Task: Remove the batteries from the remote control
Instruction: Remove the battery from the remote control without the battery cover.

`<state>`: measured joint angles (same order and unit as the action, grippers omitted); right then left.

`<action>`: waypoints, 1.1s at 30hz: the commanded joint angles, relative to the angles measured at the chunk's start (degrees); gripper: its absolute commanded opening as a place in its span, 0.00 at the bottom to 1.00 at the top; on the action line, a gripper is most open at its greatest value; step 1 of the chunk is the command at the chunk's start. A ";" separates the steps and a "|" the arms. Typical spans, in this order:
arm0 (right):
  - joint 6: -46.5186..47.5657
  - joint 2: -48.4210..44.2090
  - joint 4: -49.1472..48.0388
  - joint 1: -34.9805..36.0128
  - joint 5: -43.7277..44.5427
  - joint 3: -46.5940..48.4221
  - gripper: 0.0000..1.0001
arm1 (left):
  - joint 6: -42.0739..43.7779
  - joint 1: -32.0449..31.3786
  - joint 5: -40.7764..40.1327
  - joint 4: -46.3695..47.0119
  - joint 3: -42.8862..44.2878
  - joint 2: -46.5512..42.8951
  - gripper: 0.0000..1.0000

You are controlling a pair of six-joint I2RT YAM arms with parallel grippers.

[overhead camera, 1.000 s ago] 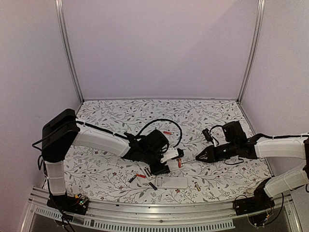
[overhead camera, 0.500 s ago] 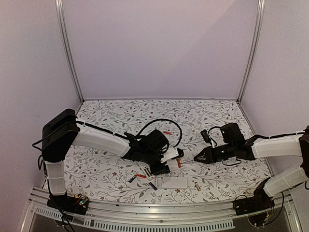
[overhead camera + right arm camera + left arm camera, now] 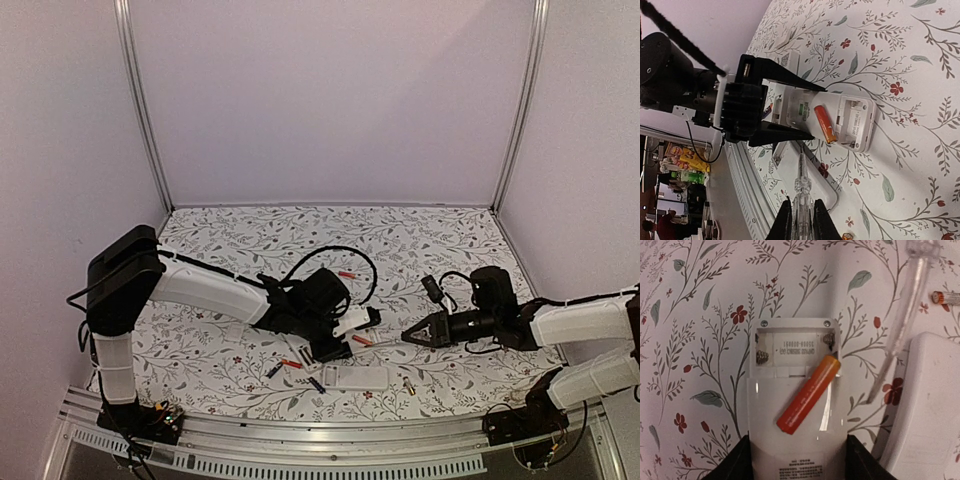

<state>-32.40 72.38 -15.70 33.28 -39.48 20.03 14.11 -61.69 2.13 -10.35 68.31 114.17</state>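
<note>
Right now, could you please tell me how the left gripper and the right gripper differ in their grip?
The left gripper has its fingers well apart, clamping the sides of the wide white remote; the right gripper has its fingers pinched nearly together on a thin clear stick. The left gripper sits at the remote itself; the right gripper stands off, only its stick's tip reaching beside the remote. Both are holding something.

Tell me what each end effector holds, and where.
Left end effector: white plastic remote control, by the end opposite its open battery bay. Right end effector: clear thin stick tool, by its thicker end.
</note>
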 commanded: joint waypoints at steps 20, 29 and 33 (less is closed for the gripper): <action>0.08 -8.29 3.57 0.30 6.83 -0.26 0.00 | -1.19 1.04 -4.81 -4.85 -0.45 2.02 0.50; -1.51 -15.60 5.84 0.30 16.52 -0.85 0.00 | -5.26 3.17 -1.97 -3.57 1.70 -3.84 0.79; -1.70 -16.53 5.77 0.30 18.69 -0.43 0.00 | -8.02 5.39 1.05 -2.66 2.16 -7.91 0.84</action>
<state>-33.63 56.80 -10.87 33.36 -25.41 19.03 9.52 -58.87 0.89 -13.45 68.73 112.20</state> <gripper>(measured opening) 0.097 0.837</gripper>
